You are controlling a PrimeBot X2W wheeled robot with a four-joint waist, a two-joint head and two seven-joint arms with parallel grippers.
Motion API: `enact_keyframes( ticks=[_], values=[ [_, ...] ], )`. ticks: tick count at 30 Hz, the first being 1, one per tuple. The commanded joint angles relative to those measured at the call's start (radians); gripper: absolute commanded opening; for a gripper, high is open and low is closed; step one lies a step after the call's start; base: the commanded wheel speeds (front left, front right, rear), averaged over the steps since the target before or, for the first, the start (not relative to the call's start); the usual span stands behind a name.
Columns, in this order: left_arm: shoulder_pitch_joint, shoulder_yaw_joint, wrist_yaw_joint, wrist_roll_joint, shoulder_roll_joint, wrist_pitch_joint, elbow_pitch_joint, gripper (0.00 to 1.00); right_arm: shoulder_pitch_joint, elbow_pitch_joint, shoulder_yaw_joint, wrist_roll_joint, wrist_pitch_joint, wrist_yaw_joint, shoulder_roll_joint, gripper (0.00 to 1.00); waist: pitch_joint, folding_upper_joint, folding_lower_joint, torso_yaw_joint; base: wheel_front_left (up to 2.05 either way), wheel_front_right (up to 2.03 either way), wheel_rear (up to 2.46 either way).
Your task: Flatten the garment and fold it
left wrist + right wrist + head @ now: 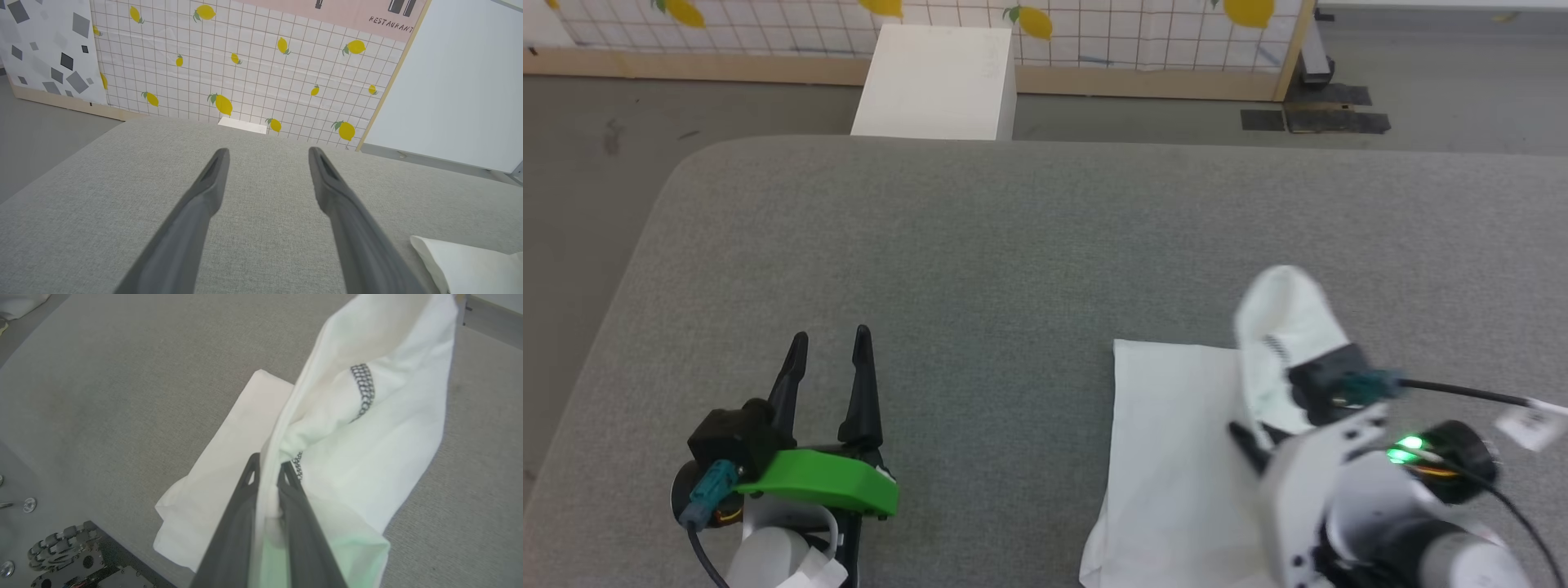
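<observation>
My right tool [269,465] pinches a raised flap, probably a sleeve, of the shirt [1168,441] at lower right; my left tool [829,336], spread and empty, sits well left.

A robot test room dressed like a stage set.
Printed wall panels [245,73] with lemon tiles stand in a wooden frame [768,72] on a grey floor [588,147]. A pink sign [390,24] above them reads RESTAURANT. The wide table [1013,229] is covered with grey cloth, and black patches [1315,121] lie on the floor behind it.
</observation>
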Motion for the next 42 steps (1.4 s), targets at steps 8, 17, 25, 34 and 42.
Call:
enact_keyframes(
  ticks=[8, 17, 25, 34, 42],
  values=[
    [-0.032, -0.009, -0.001, -0.016, -0.003, -0.004, -0.002, 1.00, -0.125, 0.239, 0.174, 0.030, -0.005, -0.002, 0.016, 0.00, 0.045, 0.0000, 0.0000, 0.050, 0.00, 0.00, 0.00],
    [-0.039, -0.001, 0.001, -0.022, -0.003, -0.004, 0.002, 1.00, -0.165, 0.415, 0.223, 0.100, -0.011, -0.002, 0.030, 0.49, 0.062, 0.0000, 0.0000, 0.062, 0.00, 0.00, 0.00],
    [-0.030, 0.009, -0.001, -0.020, -0.003, -0.004, 0.008, 1.00, -0.156, 0.298, 0.227, 0.239, -0.107, -0.002, 0.034, 1.00, 0.039, 0.0000, 0.0000, 0.027, 0.00, 0.00, 0.00],
    [-0.021, 0.022, -0.008, -0.011, -0.003, -0.004, 0.005, 1.00, -0.116, 0.136, 0.004, 0.337, -0.459, -0.002, 0.035, 1.00, 0.009, 0.0000, 0.0000, -0.037, 0.00, 0.00, 0.00],
    [-0.025, 0.027, -0.012, -0.003, -0.003, -0.004, 0.003, 1.00, -0.073, 0.313, -0.245, 0.586, -0.538, -0.002, 0.035, 1.00, 0.006, 0.0000, 0.0000, -0.071, 0.00, 0.00, 0.00]
  ],
)
